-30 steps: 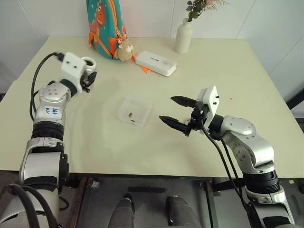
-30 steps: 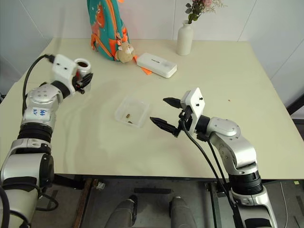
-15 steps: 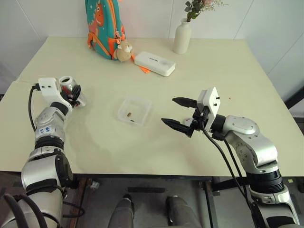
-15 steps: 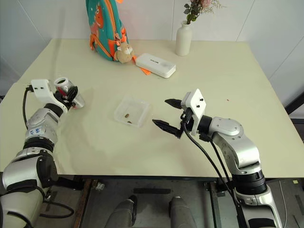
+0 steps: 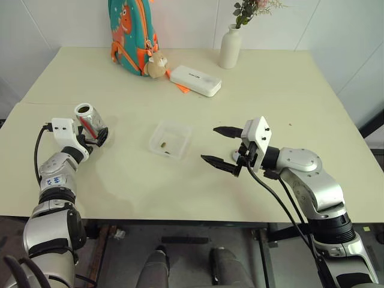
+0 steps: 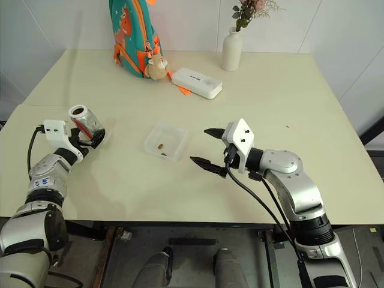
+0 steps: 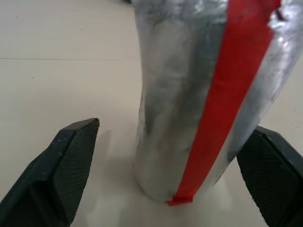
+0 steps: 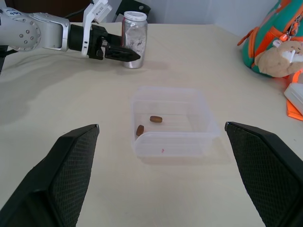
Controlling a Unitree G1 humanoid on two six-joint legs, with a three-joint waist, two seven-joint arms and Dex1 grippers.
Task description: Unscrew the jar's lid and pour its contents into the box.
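Observation:
The jar (image 5: 89, 122) stands on the table at the left, its top uncovered, with a red strip (image 7: 227, 94) down its silver side. My left gripper (image 5: 97, 139) is open around its base, and a gap shows at each finger (image 7: 71, 156). The box (image 5: 171, 139) lies mid-table with two brown pellets of the contents (image 8: 155, 119) inside. To the right of the box, my right gripper (image 5: 222, 146) hovers open with nothing in it, pointing toward the box. The lid lies on the table, partly hidden by my right gripper.
A colourful backpack (image 5: 133, 33) with a plush toy (image 5: 158, 65), a flat white case (image 5: 195, 80) and a white vase (image 5: 230, 45) stand along the far side of the table (image 5: 288, 90). The table's near edge runs under both arms.
My left hand came down and toward the near left with the jar, set it on the table and opened its fingers. The right gripper stayed in place, open.

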